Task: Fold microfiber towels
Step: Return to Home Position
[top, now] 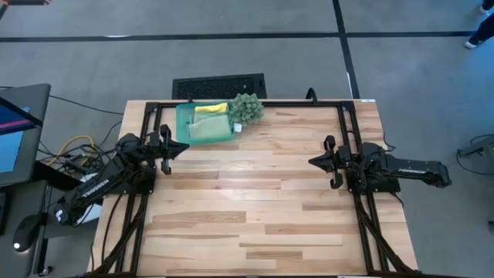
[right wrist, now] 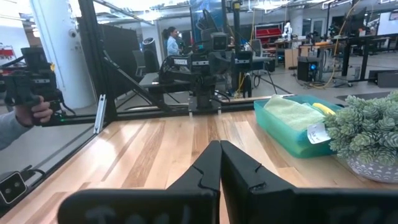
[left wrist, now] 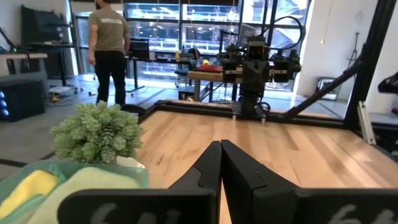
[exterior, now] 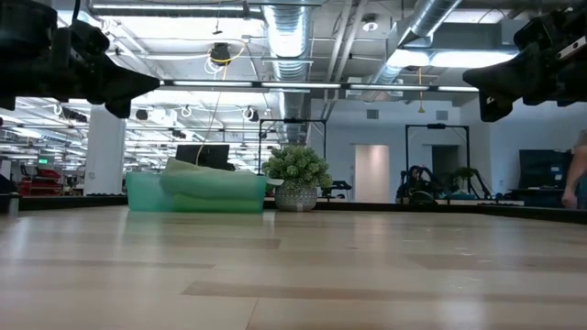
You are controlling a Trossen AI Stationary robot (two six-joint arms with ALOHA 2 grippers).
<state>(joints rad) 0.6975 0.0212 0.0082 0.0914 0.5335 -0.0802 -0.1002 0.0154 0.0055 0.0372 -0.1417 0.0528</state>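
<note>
Across the tabletop, both arms sit at opposite side edges, left gripper and right gripper with jaws clenched on nothing. The teal tray at the far edge holds the folded microfiber towels. Folding seems done; settling at home needs no grasp.

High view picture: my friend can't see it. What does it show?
A folded yellow towel and a pale green towel lie in a teal tray at the wooden table's far edge, beside a spiky green plant. The left tool and right tool wait at opposite sides, pointing at each other, holding nothing.
</note>
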